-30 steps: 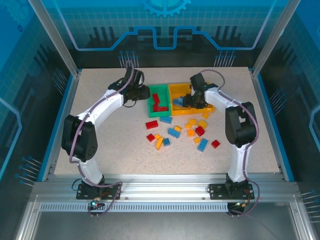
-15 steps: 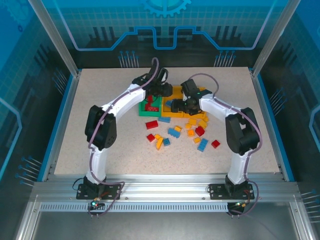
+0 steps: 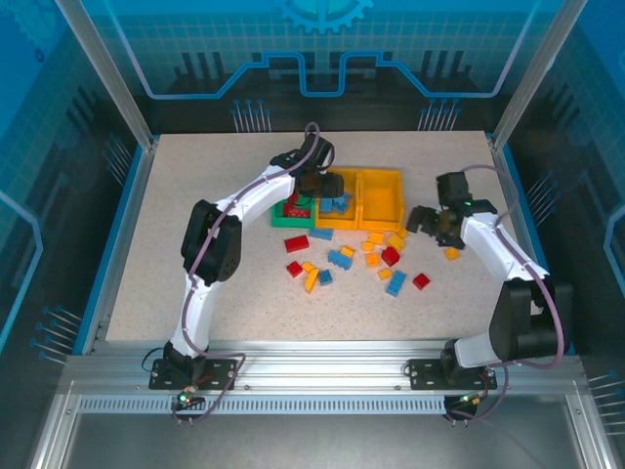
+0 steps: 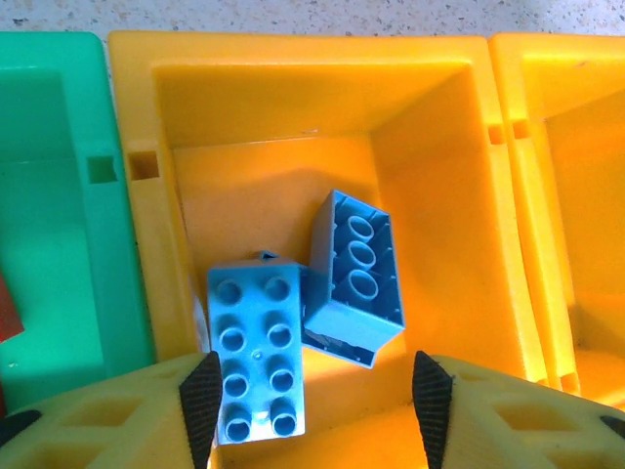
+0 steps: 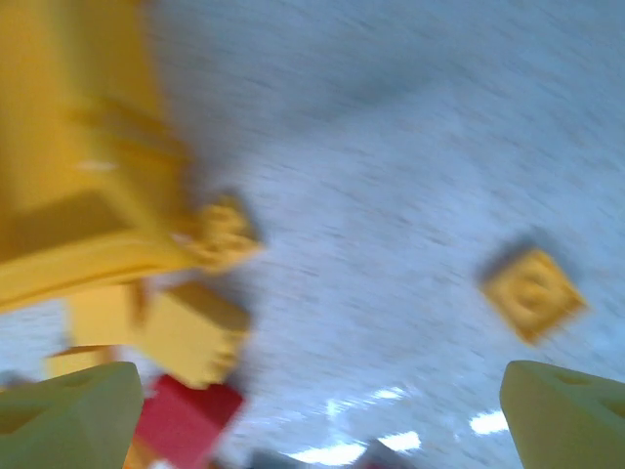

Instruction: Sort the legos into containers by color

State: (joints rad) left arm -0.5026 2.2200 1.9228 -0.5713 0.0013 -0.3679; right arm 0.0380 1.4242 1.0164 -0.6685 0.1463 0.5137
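Blue bricks (image 4: 256, 357) lie under my opened left gripper (image 4: 312, 386), now over the middle bin (image 4: 293, 49); my right gripper (image 5: 312, 410), probably spread empty, has swung out toward a yellow brick (image 5: 532, 291).

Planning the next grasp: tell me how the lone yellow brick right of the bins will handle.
The lone yellow brick looks like rigid moulded plastic: probably stiff and light. Lying flat and low, it should slide, not roll or tip. Smooth sides may slip.

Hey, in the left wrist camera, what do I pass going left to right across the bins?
green bin → middle orange-yellow bin, holding the studs-up blue lego, then the underside-up blue lego → right orange-yellow bin
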